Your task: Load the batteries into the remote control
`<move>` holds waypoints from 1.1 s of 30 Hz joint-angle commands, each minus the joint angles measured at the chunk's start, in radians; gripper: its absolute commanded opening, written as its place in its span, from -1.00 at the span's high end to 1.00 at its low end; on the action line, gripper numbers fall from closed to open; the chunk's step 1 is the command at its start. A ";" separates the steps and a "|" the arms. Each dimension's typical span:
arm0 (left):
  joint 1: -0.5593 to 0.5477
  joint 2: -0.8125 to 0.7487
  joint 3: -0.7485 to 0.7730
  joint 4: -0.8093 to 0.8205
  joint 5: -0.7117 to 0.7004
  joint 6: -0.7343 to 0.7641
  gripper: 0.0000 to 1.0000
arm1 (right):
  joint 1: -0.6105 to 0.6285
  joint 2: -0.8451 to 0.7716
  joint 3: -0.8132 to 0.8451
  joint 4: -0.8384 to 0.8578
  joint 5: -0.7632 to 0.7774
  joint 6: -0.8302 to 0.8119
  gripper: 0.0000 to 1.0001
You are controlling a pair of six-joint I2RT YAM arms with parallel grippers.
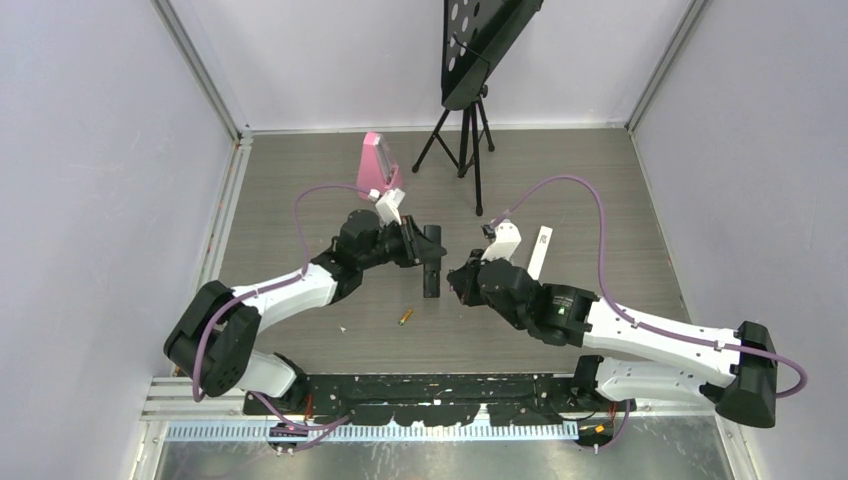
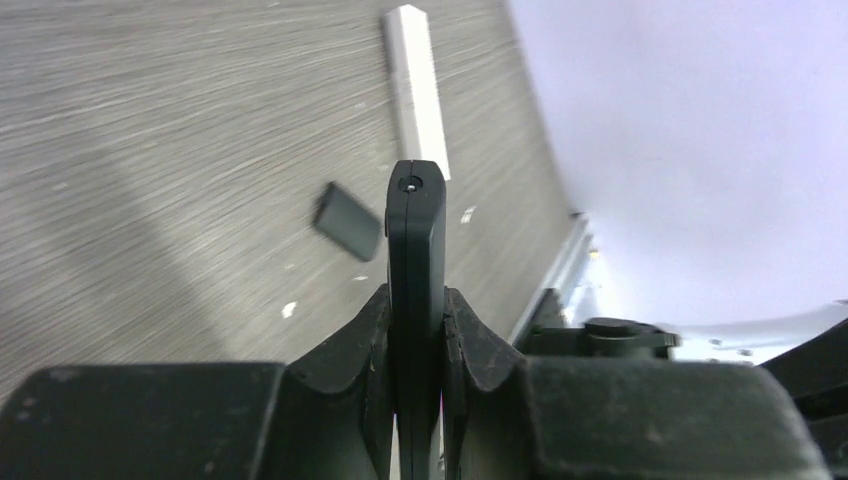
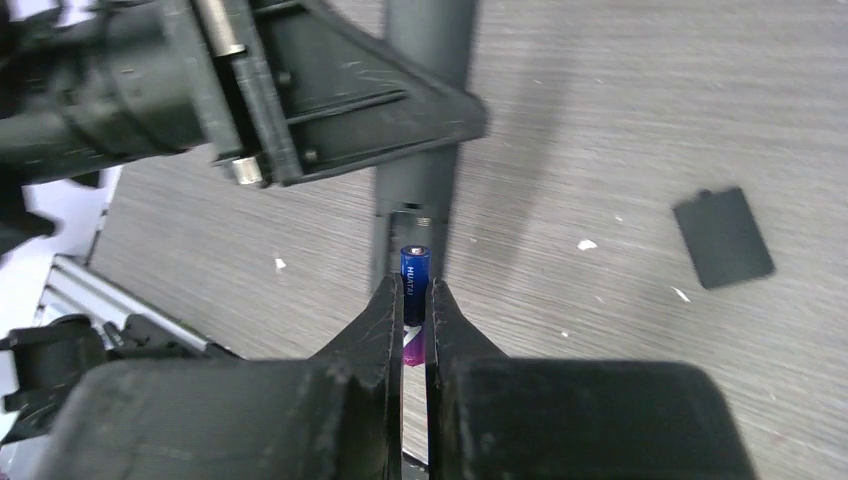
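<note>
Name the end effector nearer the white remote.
Right. The right end effector sits just left of the white remote; the left end effector, holding the black remote, is farther left.

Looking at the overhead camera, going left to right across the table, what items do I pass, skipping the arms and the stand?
Pink object → yellow battery → black remote control → white remote.

The battery (image 3: 414, 270) is half hidden (in right hand (image 3: 415, 290)).
</note>
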 commanded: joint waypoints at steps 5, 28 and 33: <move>0.008 0.014 -0.083 0.579 0.091 -0.354 1.00 | 0.111 0.050 0.093 0.134 0.193 -0.087 0.97; 0.008 0.064 -0.092 0.695 0.097 -0.509 1.00 | 0.114 0.033 0.101 0.179 0.284 -0.160 0.99; 0.009 0.068 -0.094 0.691 0.089 -0.526 1.00 | 0.114 0.040 0.098 0.188 0.275 -0.153 0.99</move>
